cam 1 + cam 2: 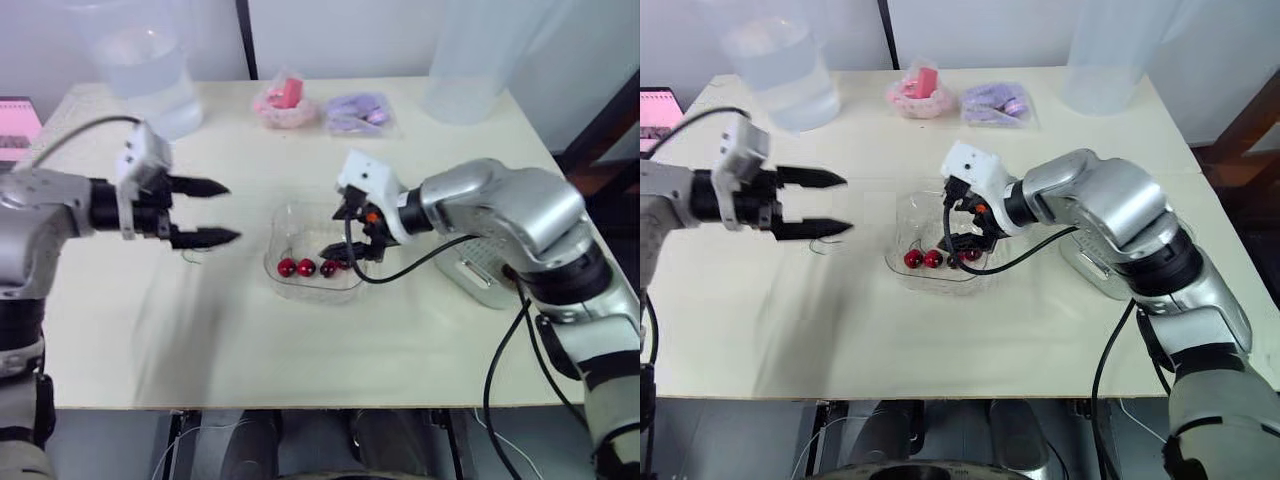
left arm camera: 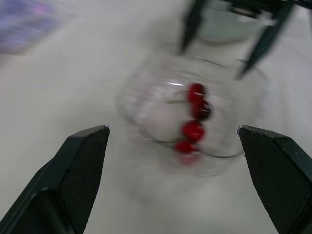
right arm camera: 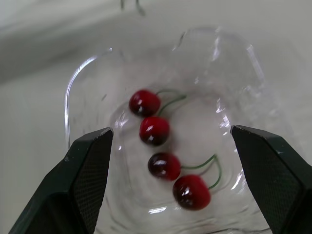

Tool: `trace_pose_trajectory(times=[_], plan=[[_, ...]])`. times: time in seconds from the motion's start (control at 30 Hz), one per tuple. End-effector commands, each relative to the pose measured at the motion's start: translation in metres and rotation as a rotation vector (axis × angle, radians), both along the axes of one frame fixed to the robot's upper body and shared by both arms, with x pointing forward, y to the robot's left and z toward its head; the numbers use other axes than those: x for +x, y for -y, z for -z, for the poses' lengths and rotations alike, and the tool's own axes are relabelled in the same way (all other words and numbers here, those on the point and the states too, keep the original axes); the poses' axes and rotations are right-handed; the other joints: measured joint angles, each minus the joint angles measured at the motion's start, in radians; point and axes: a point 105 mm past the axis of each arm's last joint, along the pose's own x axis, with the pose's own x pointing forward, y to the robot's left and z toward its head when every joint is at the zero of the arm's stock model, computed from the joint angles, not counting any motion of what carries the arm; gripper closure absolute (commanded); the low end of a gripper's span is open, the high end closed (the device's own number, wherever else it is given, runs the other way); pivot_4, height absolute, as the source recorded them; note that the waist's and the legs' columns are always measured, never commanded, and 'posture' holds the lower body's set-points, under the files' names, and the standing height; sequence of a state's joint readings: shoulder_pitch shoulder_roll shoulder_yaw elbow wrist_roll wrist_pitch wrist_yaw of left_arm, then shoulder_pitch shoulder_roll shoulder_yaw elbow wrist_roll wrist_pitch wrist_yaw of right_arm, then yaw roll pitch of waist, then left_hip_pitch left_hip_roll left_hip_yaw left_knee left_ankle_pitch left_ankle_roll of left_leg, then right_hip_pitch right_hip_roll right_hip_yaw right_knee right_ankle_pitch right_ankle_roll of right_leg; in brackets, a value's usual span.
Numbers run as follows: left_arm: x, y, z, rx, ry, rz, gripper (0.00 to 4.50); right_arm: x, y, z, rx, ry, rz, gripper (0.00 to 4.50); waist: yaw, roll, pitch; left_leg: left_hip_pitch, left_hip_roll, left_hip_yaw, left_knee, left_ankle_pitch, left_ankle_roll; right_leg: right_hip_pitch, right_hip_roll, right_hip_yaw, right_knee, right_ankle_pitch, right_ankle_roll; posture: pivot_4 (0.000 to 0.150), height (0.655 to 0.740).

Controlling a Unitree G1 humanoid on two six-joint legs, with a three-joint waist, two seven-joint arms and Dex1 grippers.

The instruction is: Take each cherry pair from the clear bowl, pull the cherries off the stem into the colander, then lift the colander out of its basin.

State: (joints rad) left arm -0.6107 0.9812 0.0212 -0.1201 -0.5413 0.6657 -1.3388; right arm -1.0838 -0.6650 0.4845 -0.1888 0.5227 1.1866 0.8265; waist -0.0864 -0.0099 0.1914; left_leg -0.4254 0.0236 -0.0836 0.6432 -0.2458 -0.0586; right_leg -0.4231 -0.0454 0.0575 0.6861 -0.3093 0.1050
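Cherry pairs (image 3: 165,165) sit in the clear bowl (image 3: 67,117) at frame centre, just below my wide-open right gripper (image 3: 169,130); my left gripper (image 1: 233,212), equally wide, hangs well apart at left.

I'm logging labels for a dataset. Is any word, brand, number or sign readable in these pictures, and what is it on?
No text can be read in any view.
Pink screen at the table's left edge: any writing on it is too blurred to read.
Pink packet and purple packet at the back of the table: no legible print.
Clear bowl: no marking seen.
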Motion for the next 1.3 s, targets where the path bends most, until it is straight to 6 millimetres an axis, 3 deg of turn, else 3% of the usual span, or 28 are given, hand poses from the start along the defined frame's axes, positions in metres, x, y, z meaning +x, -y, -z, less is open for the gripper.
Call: trace_pose_trajectory(times=[0.03,0.23,0.33,0.4,0.97,1.13,1.3], plan=[[-0.013,0.003,-0.003,0.085,0.01,0.07,0.06,0.003,-0.019,-0.004,-0.045,0.042,-0.088,0.36,-0.01,0.0,0.0,0.0,0.0,0.0,0.0,0.0,0.0,0.0,0.0,0.0,0.0,0.0,0.0,0.15,0.7348],[-0.021,0.002,0.006,0.164,-0.02,0.098,0.06,0.009,-0.037,0.014,-0.156,0.02,-0.16,0.36,-0.008,0.0,0.0,0.0,0.0,0.0,0.0,0.0,0.0,0.0,0.0,0.0,0.0,0.0,0.0,0.15,0.7348],[-0.023,0.0,0.007,0.158,-0.026,0.087,0.0,0.013,-0.041,0.025,-0.196,0.011,-0.182,1.21,-0.006,0.0,0.0,-0.001,0.0,0.0,0.001,0.0,0.0,0.0,-0.001,-0.001,0.0,0.0,0.0,0.15,0.7348],[-0.025,0.0,0.011,0.158,-0.032,0.077,0.0,0.014,-0.044,0.031,-0.212,-0.002,-0.193,2.13,-0.007,0.0,0.0,-0.001,0.0,0.0,0.001,0.0,0.0,0.0,-0.001,-0.001,0.0,0.0,0.0,0.15,0.7348],[-0.022,0.001,0.016,0.094,-0.016,0.031,0.0,0.029,-0.05,0.064,-0.326,-0.035,-0.221,2.13,-0.008,0.0,0.0,-0.001,0.0,0.0,0.001,0.0,0.0,0.0,0.0,-0.001,0.001,0.0,0.0,0.15,0.7348],[-0.018,-0.004,0.019,0.081,-0.01,0.011,0.0,0.031,-0.051,0.063,-0.322,-0.027,-0.223,3.59,-0.009,0.0,0.0,-0.001,0.0,0.0,0.001,0.0,-0.001,0.0,0.0,-0.001,0.001,0.0,0.0,0.15,0.7348],[-0.008,-0.013,0.017,0.032,-0.015,-0.029,0.0,0.036,-0.044,0.035,-0.262,0.031,-0.183,3.68,-0.008,0.0,0.0,-0.001,0.0,0.0,0.001,0.0,-0.001,0.0,-0.001,-0.001,0.001,0.0,0.0,0.15,0.7348]])
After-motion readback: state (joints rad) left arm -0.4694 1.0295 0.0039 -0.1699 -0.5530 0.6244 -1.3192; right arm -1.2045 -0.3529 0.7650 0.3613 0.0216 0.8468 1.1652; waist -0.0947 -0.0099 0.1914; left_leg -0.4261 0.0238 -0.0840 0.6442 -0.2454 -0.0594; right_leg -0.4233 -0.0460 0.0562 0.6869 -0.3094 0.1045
